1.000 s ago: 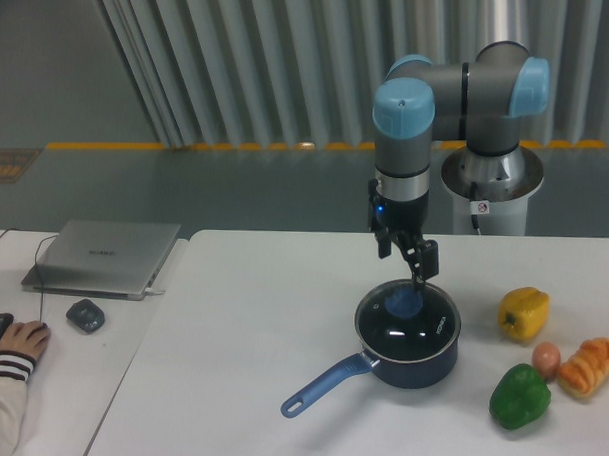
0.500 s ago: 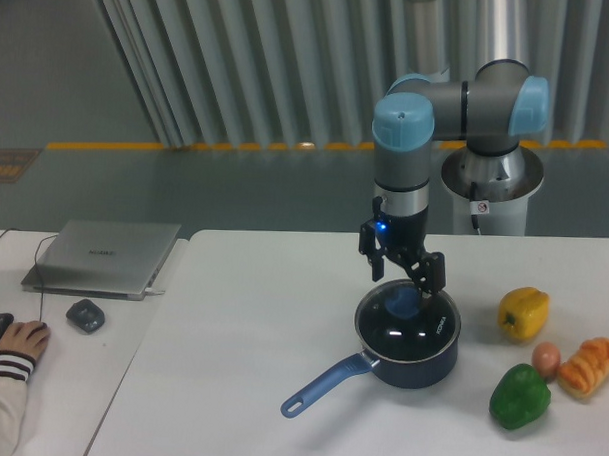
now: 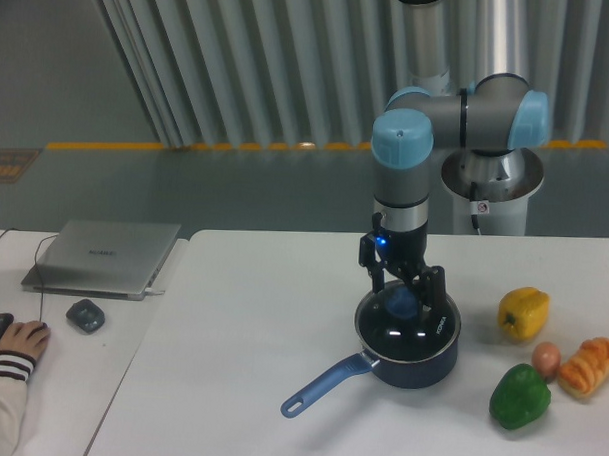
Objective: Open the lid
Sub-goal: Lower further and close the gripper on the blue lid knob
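Black two-finger gripper [image 3: 403,292], fingers spread wide, straddles the blue knob [image 3: 402,304] of a round dark glass lid [image 3: 406,323]: rigid, breakable, likely slippery; knob offers the best hold.

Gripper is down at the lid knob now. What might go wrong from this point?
The gripper straddles the blue knob with fingers open; closing off-centre may let the lid slip. A tilted lift might drag the saucepan. Swinging the lid right risks hitting the yellow pepper.
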{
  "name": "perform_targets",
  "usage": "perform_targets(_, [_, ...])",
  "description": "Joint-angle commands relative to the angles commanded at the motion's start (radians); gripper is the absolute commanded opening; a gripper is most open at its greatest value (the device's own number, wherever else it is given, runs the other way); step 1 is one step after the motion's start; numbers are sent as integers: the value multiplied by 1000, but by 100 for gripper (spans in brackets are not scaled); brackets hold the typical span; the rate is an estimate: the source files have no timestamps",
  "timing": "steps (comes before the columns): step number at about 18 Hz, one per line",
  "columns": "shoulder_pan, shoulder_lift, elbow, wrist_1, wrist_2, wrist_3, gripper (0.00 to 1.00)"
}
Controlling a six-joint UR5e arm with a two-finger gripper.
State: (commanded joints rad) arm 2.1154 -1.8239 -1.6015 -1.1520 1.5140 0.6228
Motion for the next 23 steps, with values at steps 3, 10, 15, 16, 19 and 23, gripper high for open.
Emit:
perform_targets(3, [2, -2, -9, -3, 2, 2, 100])
perform_targets(10, [-3, -3, -15, -9, 60, 3, 100])
perform_targets(15, [-15, -15, -18, -11, 68, 0, 100])
perform_targets(16, [-17, -17, -18, -9, 68, 0, 100])
perform_targets(19, [-18, -23, -18, -9, 66, 3, 100])
perform_targets(23, [-20, -23, -20, -11, 64, 5, 100])
